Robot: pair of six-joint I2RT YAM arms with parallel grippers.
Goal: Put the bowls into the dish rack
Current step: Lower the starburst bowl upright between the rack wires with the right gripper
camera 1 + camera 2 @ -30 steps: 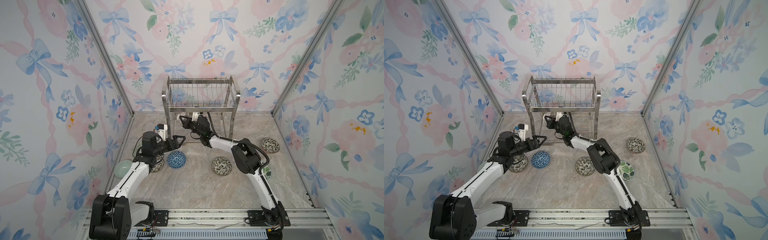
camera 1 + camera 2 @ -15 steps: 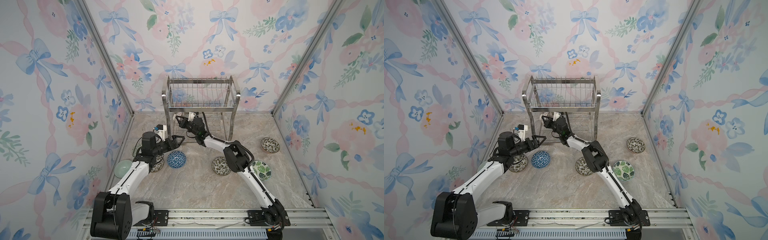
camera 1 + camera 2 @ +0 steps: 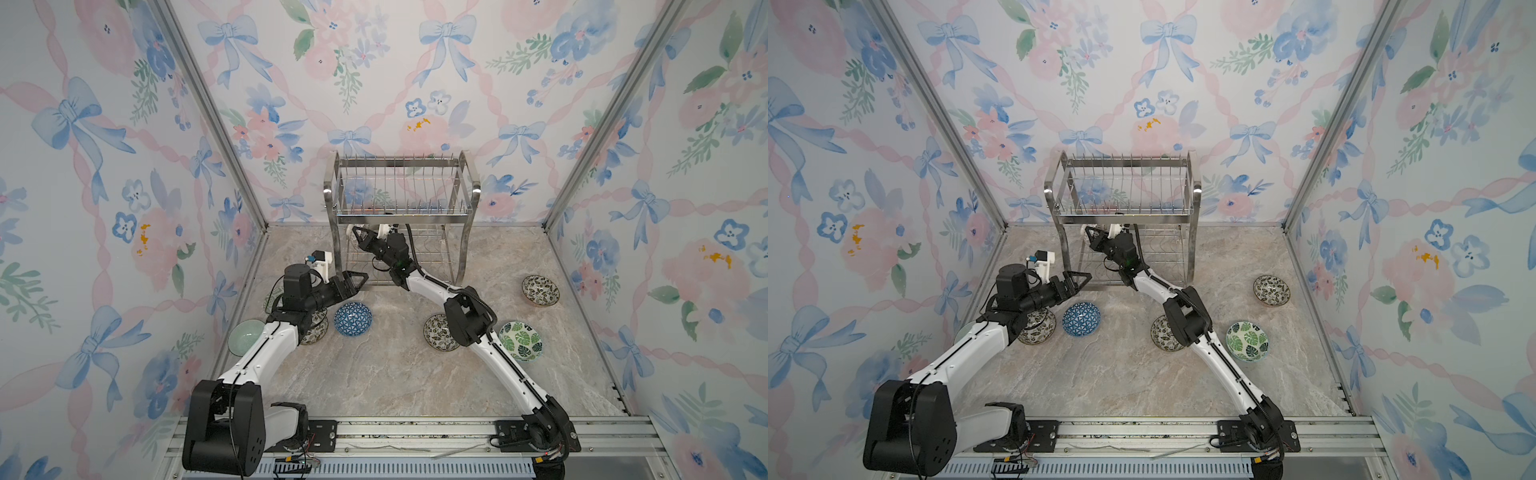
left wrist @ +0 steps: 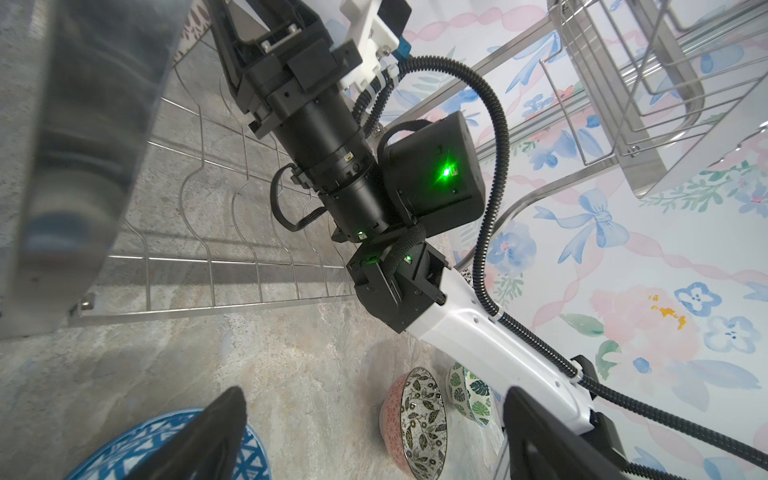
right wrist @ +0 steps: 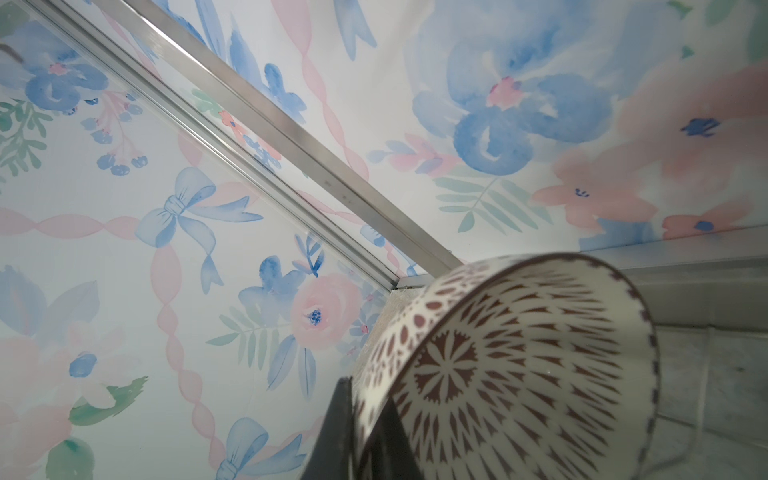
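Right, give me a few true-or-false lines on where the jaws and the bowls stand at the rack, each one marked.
1. The right gripper has its jaws shut on a cream lattice bowl. True.
2. The left gripper holds the blue bowl. False: its jaws are open and empty, and that bowl lies on the table.
3. The green leaf bowl sits in the dish rack. False: it lies on the table beside the right arm.
4. The held bowl is under the rack's upper tier. True.

No readable text, labels or numbers
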